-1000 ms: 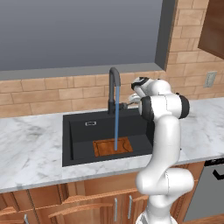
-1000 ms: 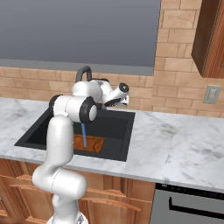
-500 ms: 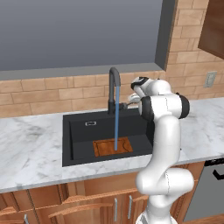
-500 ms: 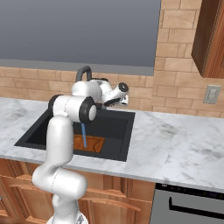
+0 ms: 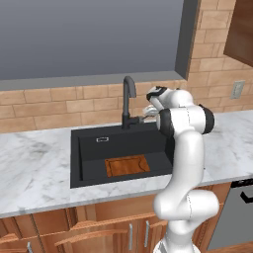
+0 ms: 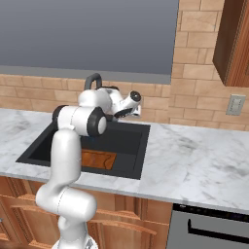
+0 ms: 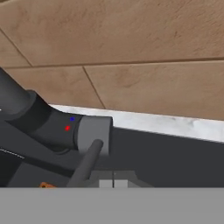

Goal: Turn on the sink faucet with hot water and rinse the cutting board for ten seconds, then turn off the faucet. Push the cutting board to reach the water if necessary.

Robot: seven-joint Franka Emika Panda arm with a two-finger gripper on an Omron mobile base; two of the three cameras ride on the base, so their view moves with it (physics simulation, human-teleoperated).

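Resting beside the base of the faucet (image 5: 127, 101), the gripper (image 7: 113, 183) has its fingers pressed together, holding nothing, just under the grey lever handle (image 7: 87, 159). The lever angles out from the faucet's dark body, near red and blue dots. Behind it run a white marble counter (image 5: 34, 158) and a brick wall (image 7: 131, 52). The cutting board (image 5: 127, 165) lies flat on the floor of the black sink (image 5: 91, 148), toward its front, below the spout.
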